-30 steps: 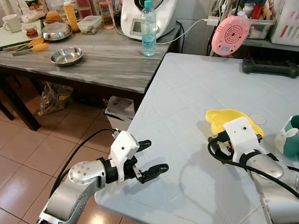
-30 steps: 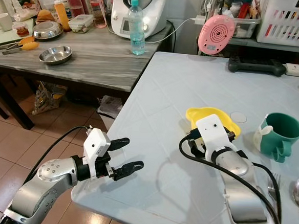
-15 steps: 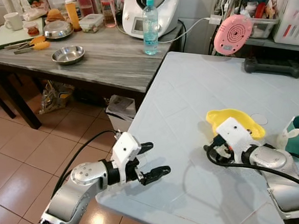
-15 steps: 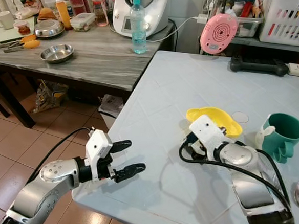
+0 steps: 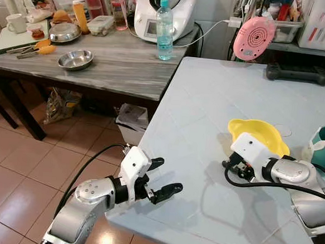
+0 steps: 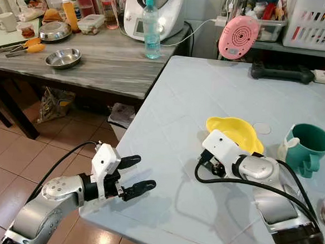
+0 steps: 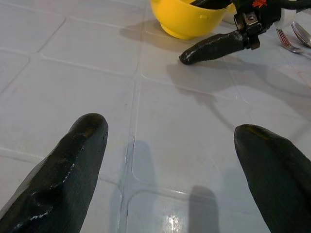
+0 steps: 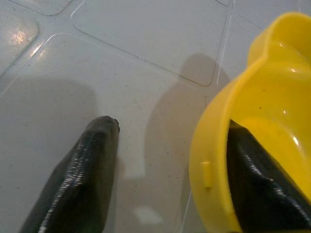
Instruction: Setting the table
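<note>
The right gripper (image 8: 165, 170) has swung in from the near side and now straddles the rim of the yellow bowl (image 6: 235, 131), one finger (image 8: 252, 179) inside, the other (image 8: 82, 174) outside on the table (image 6: 175, 95); the jaws are spread, not yet clenched on the rim. The bowl sits mid-table, left of the green cup (image 6: 305, 144). The grasp looks about to begin. The left gripper (image 5: 159, 177) still hovers open at the table's near-left edge.

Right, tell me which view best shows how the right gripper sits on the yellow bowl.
Right wrist view: one finger inside the yellow bowl, the other outside. Eye views hide the fingers behind the wrist; left wrist view shows it from afar.
</note>
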Available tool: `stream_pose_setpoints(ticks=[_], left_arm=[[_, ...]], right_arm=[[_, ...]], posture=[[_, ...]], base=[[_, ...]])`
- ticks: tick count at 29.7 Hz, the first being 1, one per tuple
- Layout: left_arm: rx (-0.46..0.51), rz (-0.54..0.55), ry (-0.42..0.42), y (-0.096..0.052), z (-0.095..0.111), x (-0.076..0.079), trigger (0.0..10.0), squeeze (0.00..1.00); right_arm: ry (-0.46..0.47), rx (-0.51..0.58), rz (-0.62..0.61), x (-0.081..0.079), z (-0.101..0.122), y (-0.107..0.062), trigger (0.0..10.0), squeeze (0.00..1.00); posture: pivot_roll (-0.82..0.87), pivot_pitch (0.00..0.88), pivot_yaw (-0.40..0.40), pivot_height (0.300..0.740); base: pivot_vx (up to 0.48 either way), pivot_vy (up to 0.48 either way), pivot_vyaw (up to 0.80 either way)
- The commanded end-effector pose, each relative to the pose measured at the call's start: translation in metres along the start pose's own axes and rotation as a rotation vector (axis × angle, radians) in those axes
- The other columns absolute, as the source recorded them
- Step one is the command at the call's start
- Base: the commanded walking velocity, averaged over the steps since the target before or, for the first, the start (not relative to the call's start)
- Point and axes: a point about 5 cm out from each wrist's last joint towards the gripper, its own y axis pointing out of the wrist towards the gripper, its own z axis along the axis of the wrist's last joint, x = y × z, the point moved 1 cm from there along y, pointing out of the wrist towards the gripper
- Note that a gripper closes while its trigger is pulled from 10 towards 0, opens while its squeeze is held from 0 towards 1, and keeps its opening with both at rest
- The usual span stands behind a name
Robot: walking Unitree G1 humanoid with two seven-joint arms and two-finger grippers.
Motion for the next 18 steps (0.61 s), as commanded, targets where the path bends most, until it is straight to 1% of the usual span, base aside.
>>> stream_pose_setpoints(ticks=[1,3,5,6,7,9,13,14,17,18], left_arm=[[-0.024,-0.005,0.017,-0.004,-0.001,0.0,10.0,0.0],[-0.026,-0.006,0.018,-0.004,0.0,0.0,10.0,0.0],[-0.029,-0.007,0.021,-0.004,0.0,0.0,10.0,0.0],[-0.031,-0.007,0.023,-0.004,0.001,-0.001,10.0,0.0],[-0.031,-0.007,0.023,-0.004,0.001,-0.001,10.0,0.0],[-0.033,-0.008,0.025,-0.003,0.001,-0.001,10.0,0.0],[-0.034,-0.009,0.025,-0.002,0.002,-0.002,10.0,0.0],[-0.035,-0.008,0.026,-0.002,0.002,-0.002,10.0,0.0],[-0.035,-0.006,0.027,-0.001,0.002,-0.003,10.0,0.0],[-0.035,-0.003,0.029,-0.002,0.002,-0.004,10.0,0.0]], right_arm=[[0.024,0.013,-0.007,0.001,0.0,-0.001,0.0,0.0],[0.027,0.026,-0.005,0.0,0.002,-0.001,0.0,0.0],[0.032,0.054,0.005,-0.002,0.007,-0.002,0.0,0.0],[0.026,0.084,0.008,-0.003,0.014,-0.004,0.0,0.0],[0.026,0.084,0.008,-0.003,0.014,-0.004,0.0,0.0],[0.023,0.129,0.033,-0.01,0.025,-0.006,0.0,0.0],[0.03,0.152,0.047,-0.019,0.029,-0.005,0.0,0.0],[0.033,0.166,0.066,-0.025,0.032,-0.006,0.0,0.0],[0.026,0.183,0.094,-0.034,0.035,-0.006,0.0,0.0],[0.038,0.198,0.107,-0.04,0.037,-0.006,0.0,0.0]], posture=[[-0.16,0.021,0.098,0.74],[-0.16,0.021,0.099,0.74],[-0.16,0.021,0.101,0.74],[-0.16,0.019,0.102,0.74],[-0.16,0.019,0.102,0.74],[-0.16,0.018,0.103,0.74],[-0.16,0.017,0.105,0.74],[-0.16,0.017,0.105,0.74],[-0.16,0.016,0.105,0.74],[-0.15,0.017,0.105,0.74]], base=[[0.0,0.0,0.0],[0.0,0.0,0.0],[0.0,0.0,0.0],[0.0,0.0,0.0],[0.0,0.0,0.0],[0.0,0.0,0.0],[0.0,0.0,0.0],[0.0,0.0,0.0],[0.0,0.0,0.0],[0.0,0.0,0.0]])
